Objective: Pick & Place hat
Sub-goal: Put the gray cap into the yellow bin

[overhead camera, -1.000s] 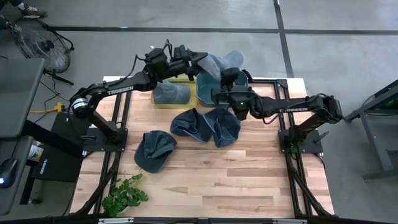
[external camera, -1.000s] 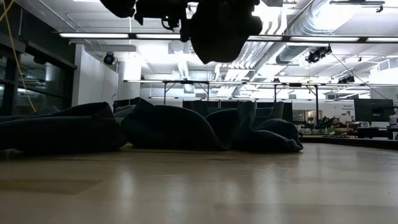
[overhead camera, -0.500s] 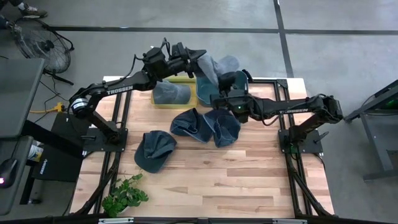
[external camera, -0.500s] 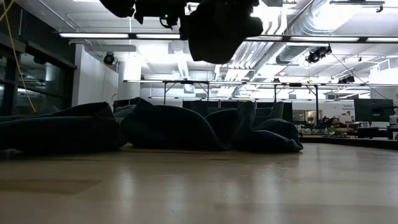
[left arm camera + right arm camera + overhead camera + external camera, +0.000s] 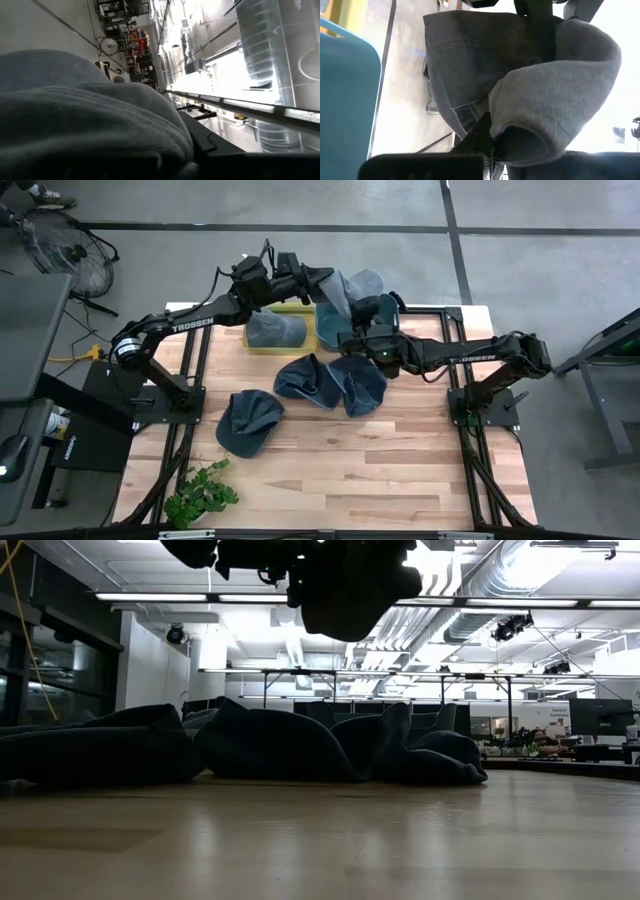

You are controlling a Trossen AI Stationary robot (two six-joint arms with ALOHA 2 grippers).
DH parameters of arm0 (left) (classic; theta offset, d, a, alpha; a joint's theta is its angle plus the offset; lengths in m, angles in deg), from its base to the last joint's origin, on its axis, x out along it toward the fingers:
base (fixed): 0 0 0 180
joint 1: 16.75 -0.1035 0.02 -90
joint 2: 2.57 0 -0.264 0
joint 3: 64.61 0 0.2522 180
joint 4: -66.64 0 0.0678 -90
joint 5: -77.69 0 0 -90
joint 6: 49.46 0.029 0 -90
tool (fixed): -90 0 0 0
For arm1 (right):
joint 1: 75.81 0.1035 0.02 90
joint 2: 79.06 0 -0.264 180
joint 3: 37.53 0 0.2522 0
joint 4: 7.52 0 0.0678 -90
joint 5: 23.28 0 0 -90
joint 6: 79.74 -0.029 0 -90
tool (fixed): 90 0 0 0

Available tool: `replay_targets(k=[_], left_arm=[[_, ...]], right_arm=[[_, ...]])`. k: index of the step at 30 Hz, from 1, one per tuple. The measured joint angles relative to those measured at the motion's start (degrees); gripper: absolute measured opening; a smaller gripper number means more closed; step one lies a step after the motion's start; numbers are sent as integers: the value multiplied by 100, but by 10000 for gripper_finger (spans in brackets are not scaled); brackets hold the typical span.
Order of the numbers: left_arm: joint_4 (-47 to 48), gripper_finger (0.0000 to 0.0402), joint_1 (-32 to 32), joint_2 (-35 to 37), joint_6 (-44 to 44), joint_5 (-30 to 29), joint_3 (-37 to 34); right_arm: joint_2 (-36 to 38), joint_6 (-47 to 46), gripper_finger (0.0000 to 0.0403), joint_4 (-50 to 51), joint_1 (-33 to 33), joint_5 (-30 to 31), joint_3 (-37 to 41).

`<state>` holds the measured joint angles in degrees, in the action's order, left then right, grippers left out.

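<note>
Nearest the front edge of the wooden table (image 5: 350, 470) lay one dark hat (image 5: 245, 422), untouched, with a small plant (image 5: 200, 495) at the corner. Further in, two more dark hats (image 5: 330, 383) sat bunched together mid-table, also not yet handled. Beyond them, a grey hat (image 5: 275, 332) already rested in the yellow bin (image 5: 252, 340), so at least one placement looked done; the teal bin (image 5: 330, 330) stood just beside it.

At the far edge, the lifted hat (image 5: 350, 285) hung in the air over the bins, held between both arms. The right gripper (image 5: 372, 308) was pressed tight on one side of it. The left gripper (image 5: 312, 278) was pinching its other side.

Judged: mid-handover, about three hats left on the table.

Against a second earlier, the left gripper's fingers had closed from a wide spread onto the fabric, and the right arm had shifted slightly. The table hats had not moved.
</note>
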<state>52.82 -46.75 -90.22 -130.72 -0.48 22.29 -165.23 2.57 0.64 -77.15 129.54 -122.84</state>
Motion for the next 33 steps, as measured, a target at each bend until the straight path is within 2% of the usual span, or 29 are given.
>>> replay_targets(k=[2,6,10,15,24,29,33], left_arm=[[140,20,0,2,74,8,0],[175,20,0,0,201,37,0],[207,20,-2,0,334,62,0],[191,20,0,0,484,68,0],[-13,20,-173,2,630,137,0],[-214,20,-357,1,814,524,2],[-239,20,-655,2,980,1303,0]], right_arm=[[0,-75,15,4,2,9,0],[0,-335,51,-1,2,63,0],[0,-681,79,-13,2,270,0],[11,-1148,97,-16,106,633,0],[124,-2648,123,-20,705,834,0],[140,-3901,130,-1,1074,1079,0],[144,-4639,129,23,1370,1403,0]])
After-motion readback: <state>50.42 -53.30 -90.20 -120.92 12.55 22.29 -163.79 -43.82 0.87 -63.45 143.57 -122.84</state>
